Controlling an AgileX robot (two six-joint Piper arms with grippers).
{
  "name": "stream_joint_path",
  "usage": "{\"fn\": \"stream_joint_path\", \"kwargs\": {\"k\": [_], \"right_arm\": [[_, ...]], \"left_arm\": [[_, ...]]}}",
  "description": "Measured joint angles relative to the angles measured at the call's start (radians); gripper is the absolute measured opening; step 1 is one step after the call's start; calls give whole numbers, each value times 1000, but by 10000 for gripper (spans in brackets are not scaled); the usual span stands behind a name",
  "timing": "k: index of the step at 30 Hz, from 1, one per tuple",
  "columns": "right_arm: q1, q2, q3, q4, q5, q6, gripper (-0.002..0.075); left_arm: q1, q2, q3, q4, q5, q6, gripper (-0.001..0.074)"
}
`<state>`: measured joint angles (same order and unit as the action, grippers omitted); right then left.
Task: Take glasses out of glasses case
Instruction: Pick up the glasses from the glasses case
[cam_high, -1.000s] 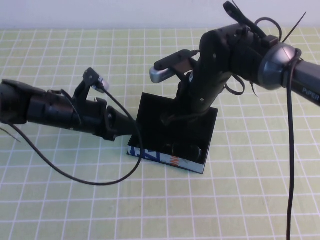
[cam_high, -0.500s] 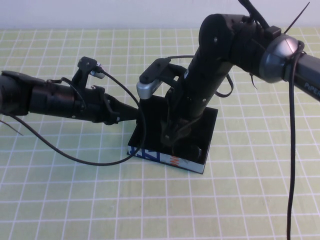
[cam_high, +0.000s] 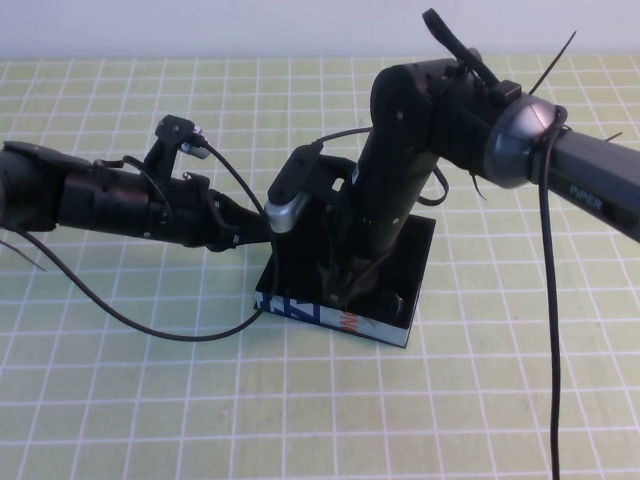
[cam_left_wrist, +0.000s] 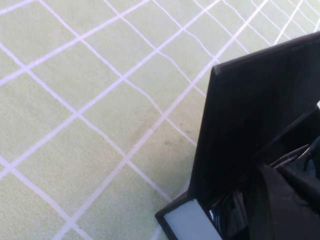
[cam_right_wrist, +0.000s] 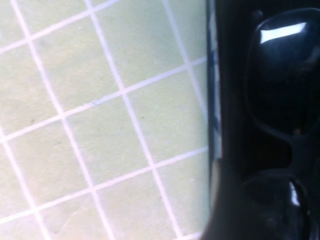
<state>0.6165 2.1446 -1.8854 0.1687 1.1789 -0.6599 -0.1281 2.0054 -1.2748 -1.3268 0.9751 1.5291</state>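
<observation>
The glasses case sits open at mid table, its light-blue printed front towards me. The black glasses lie inside it. In the right wrist view their dark lenses show beside the case's front wall. My right gripper reaches down into the case, open, with one finger at the front wall beside a lens. My left gripper is against the left edge of the raised lid. The case's blue front shows below the lid.
The table is covered with a light-green cloth with a white grid. A black cable from the left arm loops over the cloth in front of the case's left corner. The right arm's cable hangs at the right.
My right arm has swung left and lowered its gripper into the case over the glasses. My left gripper shifted a little at the case's left side, staying at the same height.
</observation>
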Motion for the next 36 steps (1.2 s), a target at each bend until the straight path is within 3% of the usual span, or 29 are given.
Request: {"fn": "stream_joint_path", "kwargs": {"k": [25, 33, 36], "right_arm": [[2, 47, 0, -55, -75, 2, 300], [2, 47, 0, -61, -75, 2, 162], [2, 47, 0, -61, -75, 2, 143]], "left_arm": [[0, 0, 0, 10, 0, -8, -4], [0, 0, 0, 10, 0, -8, -4], [0, 0, 0, 10, 0, -8, -4]]}}
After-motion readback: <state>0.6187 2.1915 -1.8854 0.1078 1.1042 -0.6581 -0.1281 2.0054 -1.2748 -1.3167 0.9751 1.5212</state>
